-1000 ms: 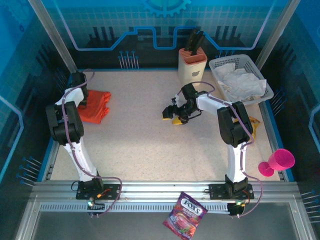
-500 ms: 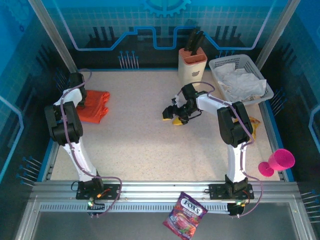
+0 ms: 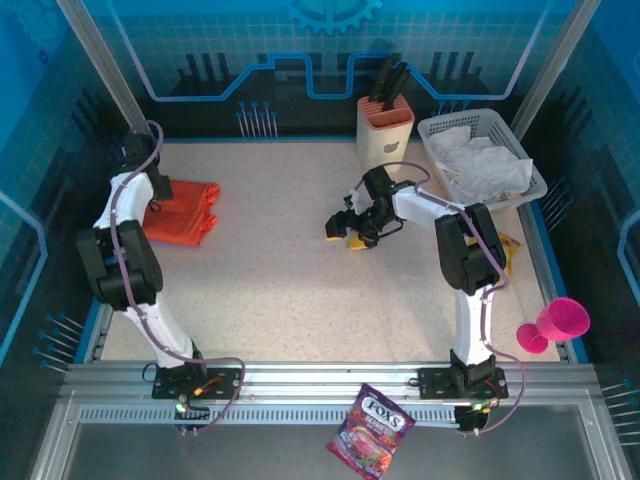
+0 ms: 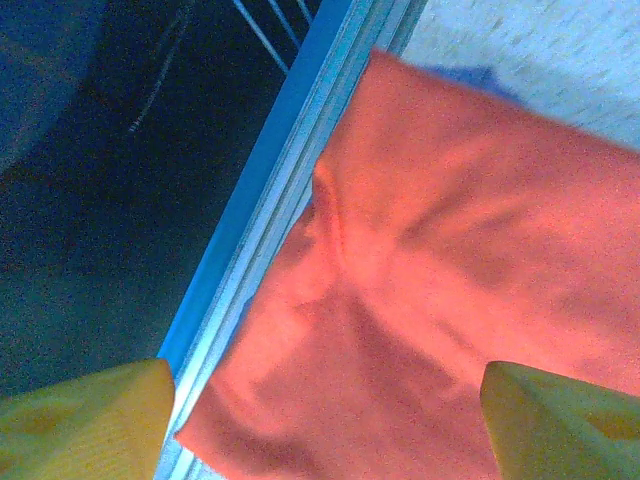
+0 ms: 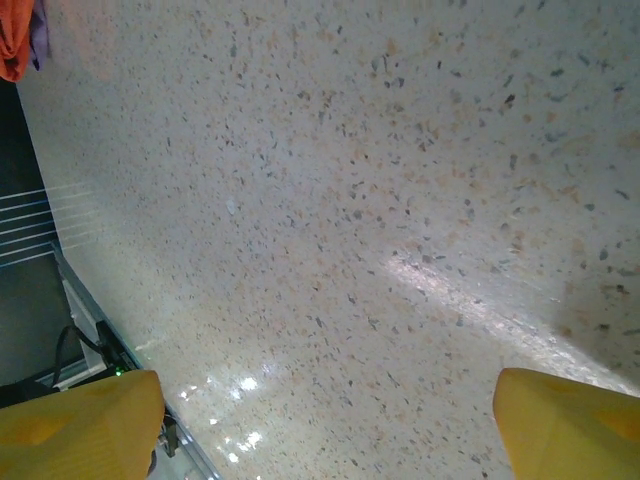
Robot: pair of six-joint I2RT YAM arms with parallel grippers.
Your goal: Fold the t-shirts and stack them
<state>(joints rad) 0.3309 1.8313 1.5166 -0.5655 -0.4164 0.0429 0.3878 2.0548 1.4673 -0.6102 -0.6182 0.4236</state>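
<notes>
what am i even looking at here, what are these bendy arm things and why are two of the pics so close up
The bendy things are two robot arms bolted to the near edge of a speckled table. The wide picture comes from a camera above and behind them. The two close-ups come from a camera on each wrist, looking past its yellow fingertips. The left end effector hangs open over a bright orange-red cloth t-shirt at the table's left edge. The right end effector hangs open above bare table. Neither holds anything. Also there: a white plastic basket of crumpled white material, a cream block with dark handles, and a pink plastic cup.
</notes>
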